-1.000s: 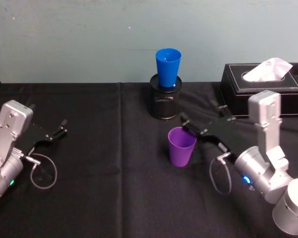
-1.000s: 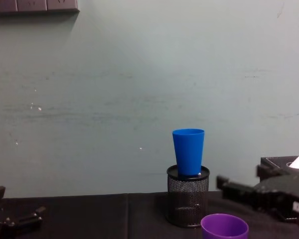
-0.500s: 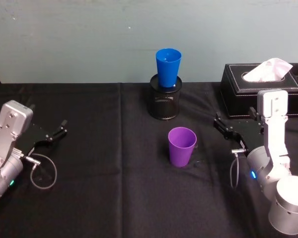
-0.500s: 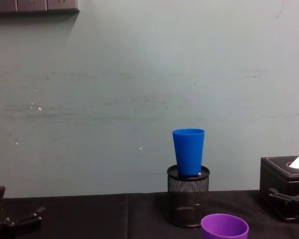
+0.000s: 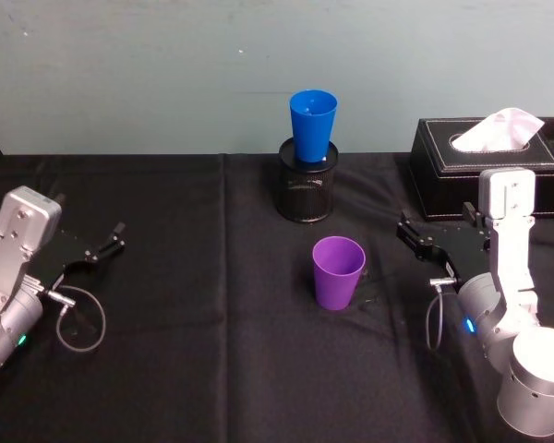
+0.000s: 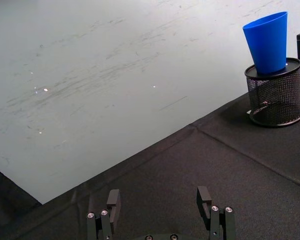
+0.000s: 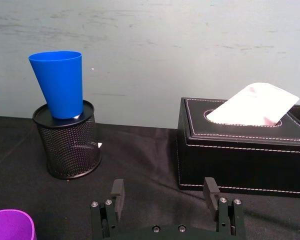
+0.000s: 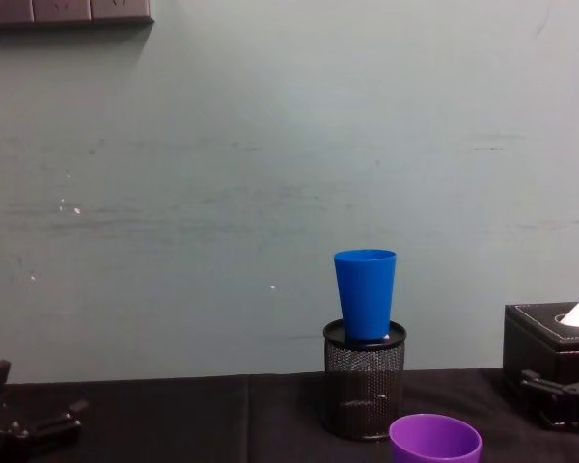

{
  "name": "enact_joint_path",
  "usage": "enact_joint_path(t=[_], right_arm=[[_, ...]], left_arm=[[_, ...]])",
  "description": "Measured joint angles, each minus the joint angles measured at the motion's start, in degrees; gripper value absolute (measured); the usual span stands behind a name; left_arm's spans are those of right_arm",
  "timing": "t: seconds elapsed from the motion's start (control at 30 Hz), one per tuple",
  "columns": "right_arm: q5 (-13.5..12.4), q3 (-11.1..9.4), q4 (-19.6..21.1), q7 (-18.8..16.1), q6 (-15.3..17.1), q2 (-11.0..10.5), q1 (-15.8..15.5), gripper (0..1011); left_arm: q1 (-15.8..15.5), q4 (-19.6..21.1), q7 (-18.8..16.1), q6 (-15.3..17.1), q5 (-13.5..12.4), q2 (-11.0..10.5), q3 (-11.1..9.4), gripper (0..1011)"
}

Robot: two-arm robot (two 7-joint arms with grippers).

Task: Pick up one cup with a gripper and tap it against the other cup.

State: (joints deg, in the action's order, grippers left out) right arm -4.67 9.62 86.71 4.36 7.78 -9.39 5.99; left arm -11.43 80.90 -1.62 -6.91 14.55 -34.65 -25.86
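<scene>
The purple cup (image 5: 338, 272) stands upright mid-table, its rim (image 8: 434, 439) low in the chest view and a sliver (image 7: 10, 225) showing in the right wrist view. Behind it the blue cup (image 5: 312, 125) sits on the flat top of a black mesh holder (image 5: 307, 189). My right gripper (image 5: 436, 224) hovers to the right of the purple cup, apart from it, open and holding nothing (image 7: 163, 189). The left gripper (image 5: 90, 214) rests open at the far left (image 6: 159, 197). The blue cup (image 6: 267, 42) is far from it.
A black tissue box (image 5: 494, 161) with a white tissue stands at the back right, just behind my right gripper. Black cloth (image 5: 194, 351) covers the table. A pale wall runs close behind the mesh holder (image 8: 364, 386).
One second ago my right gripper reached beside the purple cup's rim. It has pulled back to the right and turned toward the tissue box. The cups and left arm stayed put.
</scene>
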Motion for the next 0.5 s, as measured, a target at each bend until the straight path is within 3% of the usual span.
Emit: enact_joint_path(t=[0.5], right_arm=[[0.20,0.25,0.16,0.31,0.29,-0.18,0.00,1002]], left_arm=[[0.00,0.00,0.00,0.00,0.00,0.00,-0.01,1000]])
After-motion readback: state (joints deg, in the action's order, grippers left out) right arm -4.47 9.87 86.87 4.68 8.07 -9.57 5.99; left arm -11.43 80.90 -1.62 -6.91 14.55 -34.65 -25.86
